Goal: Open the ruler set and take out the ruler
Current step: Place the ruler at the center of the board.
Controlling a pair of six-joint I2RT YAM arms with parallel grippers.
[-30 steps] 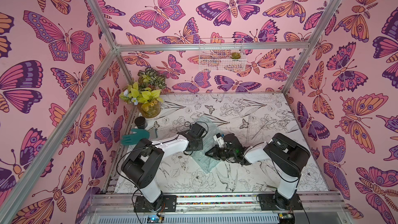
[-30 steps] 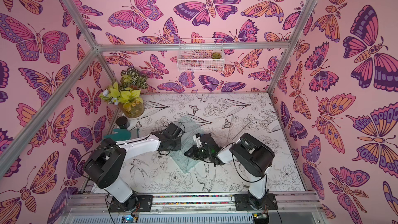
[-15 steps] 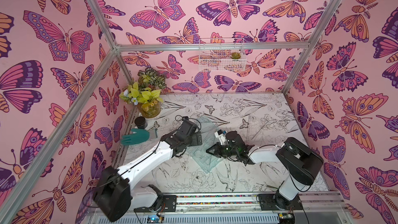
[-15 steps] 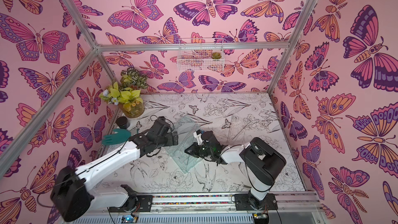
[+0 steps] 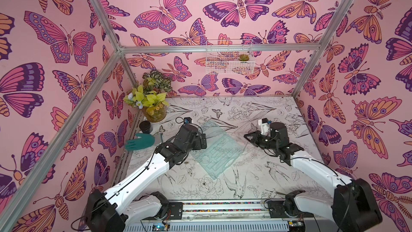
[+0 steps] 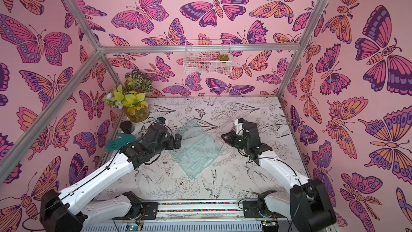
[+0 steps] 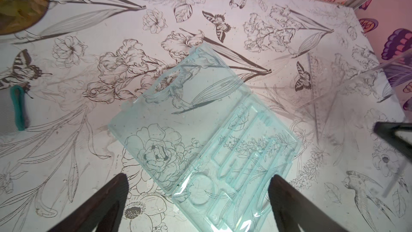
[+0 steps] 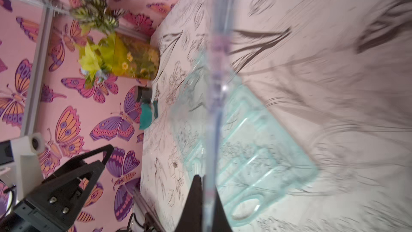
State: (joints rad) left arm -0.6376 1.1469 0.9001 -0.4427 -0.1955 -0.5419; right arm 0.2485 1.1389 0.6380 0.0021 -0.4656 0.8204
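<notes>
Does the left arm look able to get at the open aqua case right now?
Probably yes: the left gripper hangs open right above the ruler set, with nothing between them.

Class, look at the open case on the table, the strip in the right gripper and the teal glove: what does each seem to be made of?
The ruler set: thin moulded plastic, pale aqua, glossy and translucent, since the table print shows through. The ruler in the right gripper: probably stiff clear plastic, fully see-through. The glove: likely rubber, matte teal.
</notes>
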